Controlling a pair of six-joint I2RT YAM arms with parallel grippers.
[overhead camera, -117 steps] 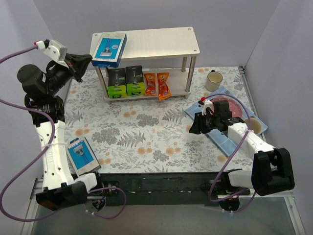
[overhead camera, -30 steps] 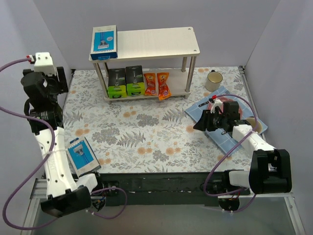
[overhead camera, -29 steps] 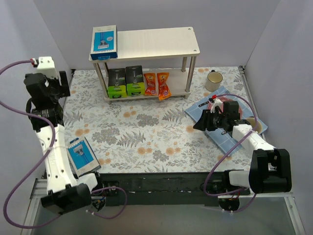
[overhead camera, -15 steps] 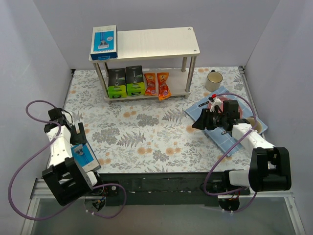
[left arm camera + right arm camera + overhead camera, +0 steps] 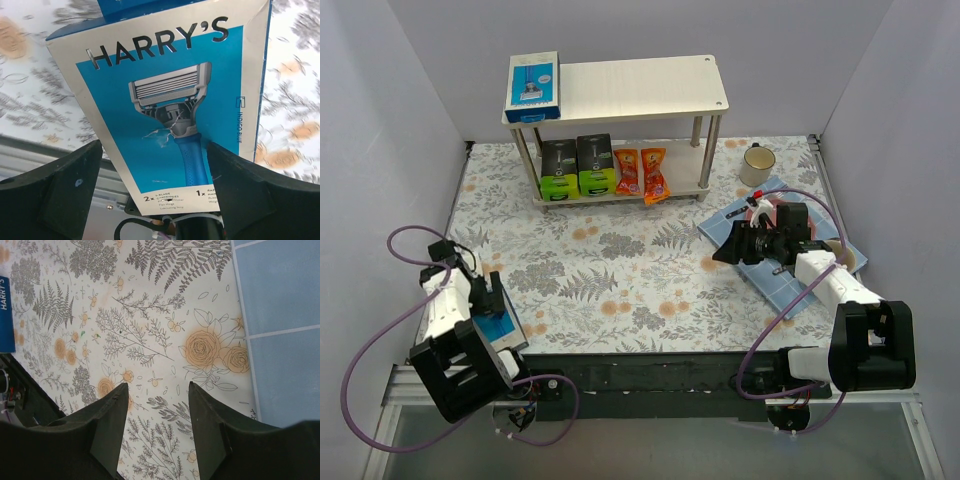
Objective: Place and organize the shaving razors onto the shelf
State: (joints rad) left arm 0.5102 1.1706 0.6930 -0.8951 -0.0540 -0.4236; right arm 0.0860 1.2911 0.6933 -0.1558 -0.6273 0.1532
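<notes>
A flat blue-and-white razor box lies at the table's near-left edge. My left gripper is open, low over that edge, with the box between its fingers, slightly askew. I cannot tell whether they touch it. On the shelf, another blue razor box stands at the top board's left end. The lower board holds two black boxes with green ends and two orange packets. My right gripper hangs open and empty over the floral cloth. A corner of the blue box shows at the right wrist view's left edge.
A blue tiled mat at the right carries a pink plate and a beige mug. Another mug stands right of the shelf. A metal rail runs along the table's front edge.
My left arm swung down from high at the left wall to the near-left table edge, and its open fingers now straddle the blue box. My right arm barely moved.
</notes>
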